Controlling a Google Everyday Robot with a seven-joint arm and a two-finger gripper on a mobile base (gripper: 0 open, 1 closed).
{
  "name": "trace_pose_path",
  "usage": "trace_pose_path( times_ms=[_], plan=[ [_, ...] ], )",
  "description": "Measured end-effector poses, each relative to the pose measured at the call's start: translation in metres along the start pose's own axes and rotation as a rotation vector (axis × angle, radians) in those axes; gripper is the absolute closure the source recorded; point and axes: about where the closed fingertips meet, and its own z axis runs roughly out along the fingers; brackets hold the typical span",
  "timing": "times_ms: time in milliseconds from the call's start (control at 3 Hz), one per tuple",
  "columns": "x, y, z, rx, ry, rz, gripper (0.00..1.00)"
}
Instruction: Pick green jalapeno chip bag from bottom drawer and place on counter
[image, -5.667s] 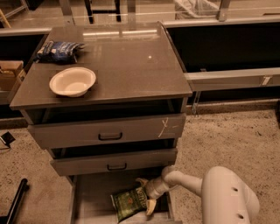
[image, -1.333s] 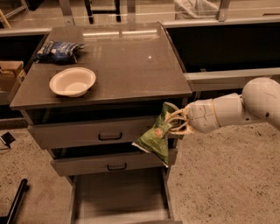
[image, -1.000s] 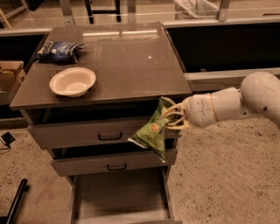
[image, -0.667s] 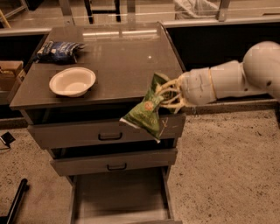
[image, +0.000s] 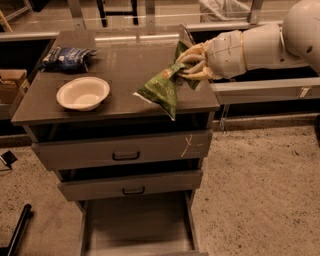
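My gripper (image: 189, 64) is shut on the top of the green jalapeno chip bag (image: 161, 90). The bag hangs tilted down to the left, just above the right front part of the counter (image: 122, 70). My white arm (image: 260, 42) reaches in from the upper right. The bottom drawer (image: 136, 225) is pulled open below, and its grey floor shows nothing on it.
A white bowl (image: 82, 93) stands on the counter's left front. A dark blue chip bag (image: 67, 56) lies at its back left. Two upper drawers with black handles (image: 125, 156) are partly open. A grey ledge (image: 265, 90) runs to the right. A cardboard box (image: 10, 85) sits at far left.
My gripper has lifted the green bag out of the bottom drawer, raised it past the upper drawers and carried it up over the counter's right front.
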Motion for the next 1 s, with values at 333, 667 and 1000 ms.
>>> trace_pose_path(
  times_ms=[333, 667, 1000],
  plan=[
    [0.036, -0.013, 0.041, 0.062, 0.084, 0.172, 0.83],
    [0.074, -0.008, 0.085, 0.123, 0.126, 0.367, 0.61],
    [0.083, -0.026, 0.086, 0.21, 0.129, 0.459, 0.37]
  ],
)
